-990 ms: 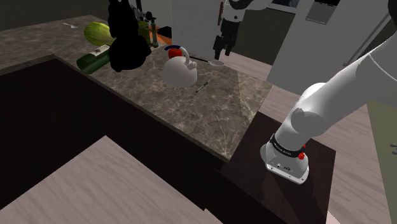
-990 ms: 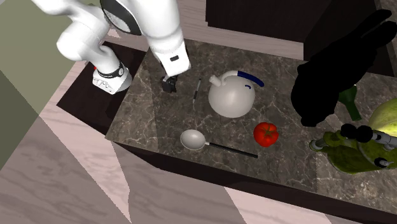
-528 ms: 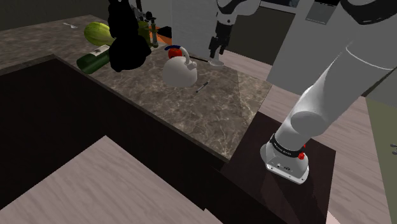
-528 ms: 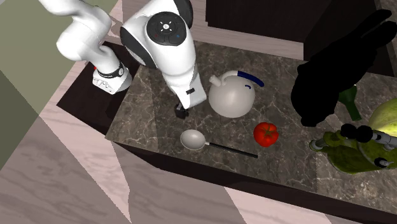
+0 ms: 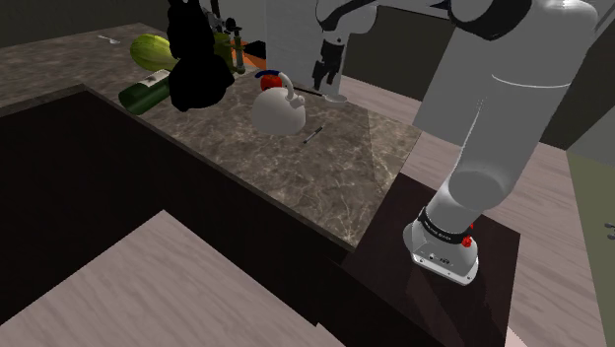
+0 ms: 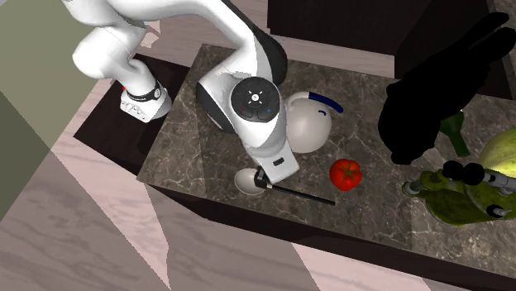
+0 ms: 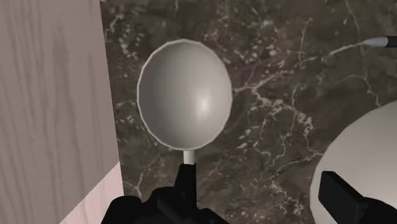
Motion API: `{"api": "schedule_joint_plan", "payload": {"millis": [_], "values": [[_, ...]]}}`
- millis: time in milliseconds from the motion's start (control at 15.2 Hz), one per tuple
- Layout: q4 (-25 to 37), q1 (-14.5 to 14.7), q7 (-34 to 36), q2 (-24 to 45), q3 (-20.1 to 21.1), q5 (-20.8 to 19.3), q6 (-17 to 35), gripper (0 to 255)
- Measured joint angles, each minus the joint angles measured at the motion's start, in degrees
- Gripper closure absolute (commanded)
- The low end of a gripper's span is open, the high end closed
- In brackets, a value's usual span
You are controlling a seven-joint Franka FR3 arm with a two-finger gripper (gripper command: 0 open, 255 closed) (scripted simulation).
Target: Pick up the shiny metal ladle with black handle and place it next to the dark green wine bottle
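Ladle (image 6: 246, 181): flat near counter's (image 6: 186, 161) lower edge, second exterior view.
Gripper (image 6: 263, 176): over its handle, frame centre.
Jaws: apart, clasping nothing.

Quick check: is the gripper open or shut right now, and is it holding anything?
Gripper: open, holding nothing. The ladle lies on the countertop below it, not clasped.

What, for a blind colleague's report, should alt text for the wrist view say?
A grey ladle lies bowl-up on a dark marbled counter just ahead of the open gripper, its black handle running back toward one finger. A white kettle sits beside it.
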Motion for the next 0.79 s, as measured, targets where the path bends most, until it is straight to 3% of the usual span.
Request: {"api": "schedule_joint_plan", "payload": {"millis": [396,792], "values": [[13.61,-3.45,-5.18,12.88,0.83,4.24,-0.56,0],[14.45,-3.95,-6.16,16.08,1.41,5.37,1.78,0]]}}
